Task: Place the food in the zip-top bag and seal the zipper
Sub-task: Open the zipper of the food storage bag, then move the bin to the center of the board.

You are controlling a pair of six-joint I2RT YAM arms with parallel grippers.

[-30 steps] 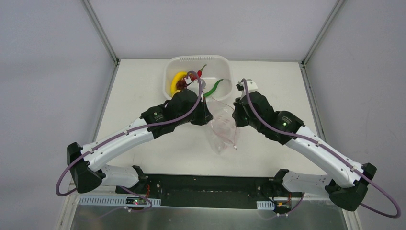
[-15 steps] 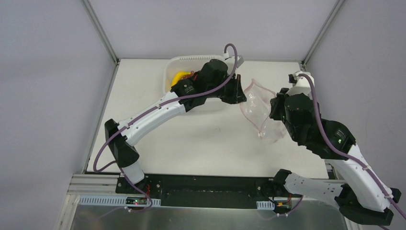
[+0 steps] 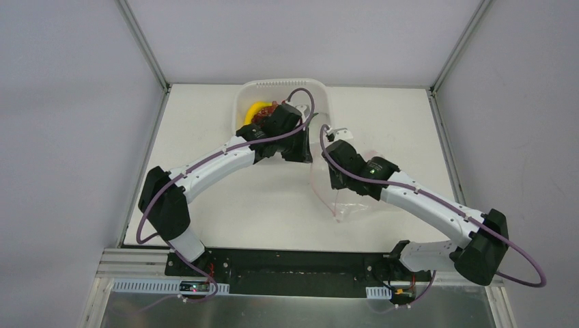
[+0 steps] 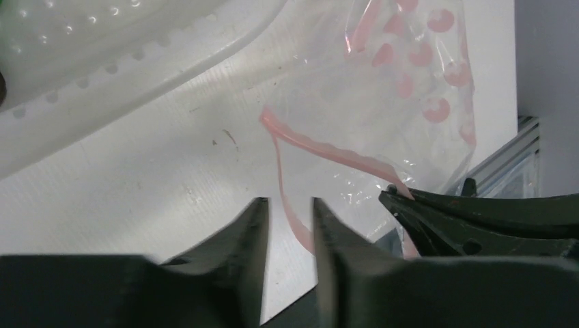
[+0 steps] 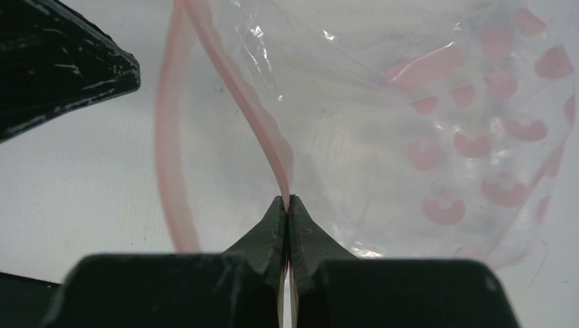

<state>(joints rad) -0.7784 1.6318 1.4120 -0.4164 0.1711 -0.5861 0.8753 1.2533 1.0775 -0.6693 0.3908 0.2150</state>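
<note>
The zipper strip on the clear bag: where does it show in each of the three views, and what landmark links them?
Top external: zipper, a faint pink line along the bag's left edge, mid-picture.
Left wrist: mid-frame, one lip hanging loose beyond the open left gripper.
Right wrist: centre, running down into the right gripper.
Shared landmark: the right gripper pinching the strip.

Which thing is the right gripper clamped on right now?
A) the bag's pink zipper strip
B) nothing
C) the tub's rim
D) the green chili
A: the right wrist view shows the right gripper shut on the zipper of the zip-top bag.
</note>
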